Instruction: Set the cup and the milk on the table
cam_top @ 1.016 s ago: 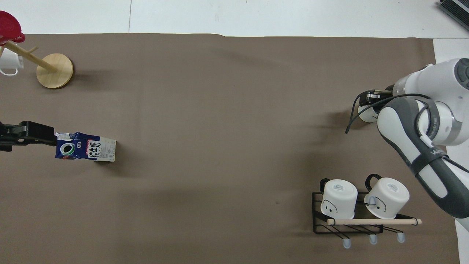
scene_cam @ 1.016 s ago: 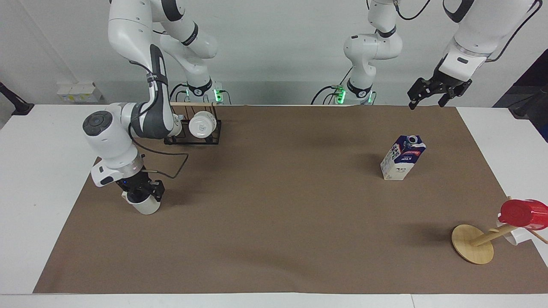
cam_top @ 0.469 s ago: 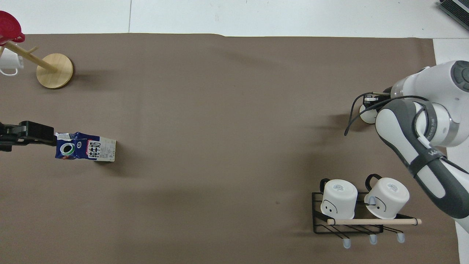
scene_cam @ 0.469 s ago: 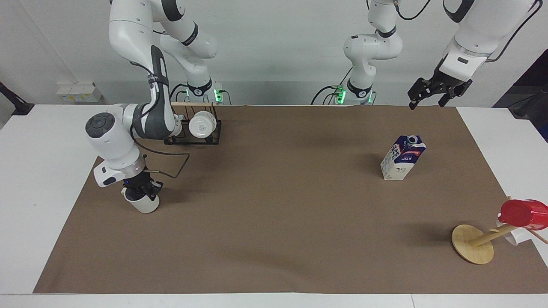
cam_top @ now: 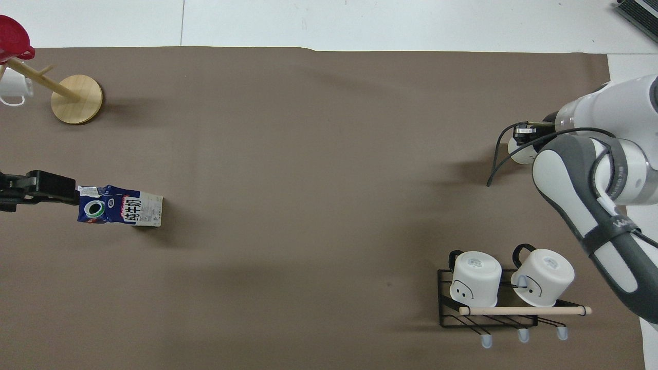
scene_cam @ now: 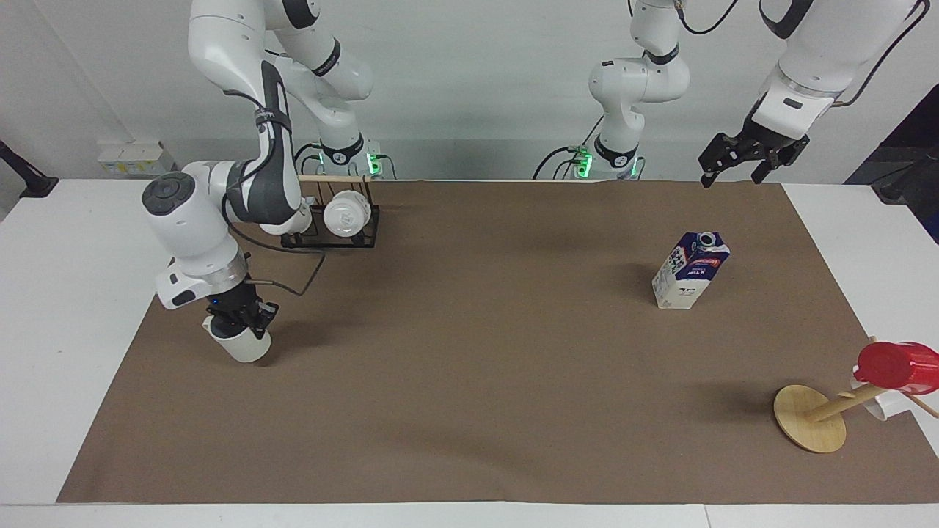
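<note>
My right gripper (scene_cam: 236, 323) is shut on the rim of the pale cup (scene_cam: 240, 345), held tilted low over the brown sheet of the table (scene_cam: 469, 396) at the right arm's end. I cannot tell if the cup's base touches the sheet. In the overhead view the right gripper (cam_top: 525, 134) and part of the cup (cam_top: 518, 154) show beside the arm. The milk carton (scene_cam: 689, 271) stands upright on the sheet at the left arm's end, also in the overhead view (cam_top: 121, 205). My left gripper (scene_cam: 741, 163) (cam_top: 38, 187) is open and empty, raised in the air beside the carton.
A black wire rack (scene_cam: 334, 220) with two white mugs (cam_top: 493, 280) sits near the right arm's base. An upright wooden stand with a round disc (scene_cam: 809, 418) carries a red cup (scene_cam: 896, 365) and a white mug (cam_top: 13, 87), farther from the robots than the carton.
My right gripper has shifted a little toward the right arm's end of the table with the cup, which is more tilted now. The left gripper has not moved. The carton has not moved.
</note>
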Robot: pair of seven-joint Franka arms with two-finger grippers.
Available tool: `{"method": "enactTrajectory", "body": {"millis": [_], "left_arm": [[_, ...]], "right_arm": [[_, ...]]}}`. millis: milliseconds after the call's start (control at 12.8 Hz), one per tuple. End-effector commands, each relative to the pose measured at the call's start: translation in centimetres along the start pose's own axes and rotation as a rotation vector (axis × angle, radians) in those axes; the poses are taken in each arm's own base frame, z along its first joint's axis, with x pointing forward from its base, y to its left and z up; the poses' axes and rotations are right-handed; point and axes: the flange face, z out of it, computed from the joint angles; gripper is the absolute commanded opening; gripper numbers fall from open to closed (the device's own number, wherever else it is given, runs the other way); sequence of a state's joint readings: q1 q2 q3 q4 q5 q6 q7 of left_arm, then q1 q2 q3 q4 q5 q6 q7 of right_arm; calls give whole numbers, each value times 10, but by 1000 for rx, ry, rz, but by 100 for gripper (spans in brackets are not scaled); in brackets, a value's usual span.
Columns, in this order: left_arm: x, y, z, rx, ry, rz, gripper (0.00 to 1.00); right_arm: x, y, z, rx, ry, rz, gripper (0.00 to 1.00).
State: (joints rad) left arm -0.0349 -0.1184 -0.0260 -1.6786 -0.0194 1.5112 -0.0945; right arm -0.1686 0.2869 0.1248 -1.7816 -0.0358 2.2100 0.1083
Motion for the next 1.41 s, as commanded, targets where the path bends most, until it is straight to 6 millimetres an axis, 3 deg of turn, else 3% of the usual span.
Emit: {"method": "enactTrajectory", "body": {"millis": [0,78,234,391,469,703,938,1094,1172,1328], "left_arm": [[-4,-5,-4,12,-1,28,100],[-4,-4,-3,12,-1,30,100],[-6,-5,-2,13,9,28,100],[-12,-6,6,14,10,48,100],[-17,-7,10,12,8,63,100],[-20,-14,34,14,-1,55,100],[-18,-14,76,13,25,56,100],[-15,-15,94,12,51,56,100],[-13,-17,104,12,58,62,100],[-11,-18,124,11,77,67,100]], "right_arm": [[2,-16,-52,-10,24,-46,0],[4,-21,-63,-8,8,-49,0],[-3,-67,-84,9,21,-99,0],[-15,-119,-90,18,26,-71,0],[-29,-156,-90,11,10,-62,0],[-70,-238,-98,11,-17,-76,0],[-109,-305,-97,17,-23,-68,0],[-139,-353,-79,10,-40,-40,0],[-145,-364,-69,6,-49,-30,0],[-161,-412,-58,18,-45,-64,0]]}}
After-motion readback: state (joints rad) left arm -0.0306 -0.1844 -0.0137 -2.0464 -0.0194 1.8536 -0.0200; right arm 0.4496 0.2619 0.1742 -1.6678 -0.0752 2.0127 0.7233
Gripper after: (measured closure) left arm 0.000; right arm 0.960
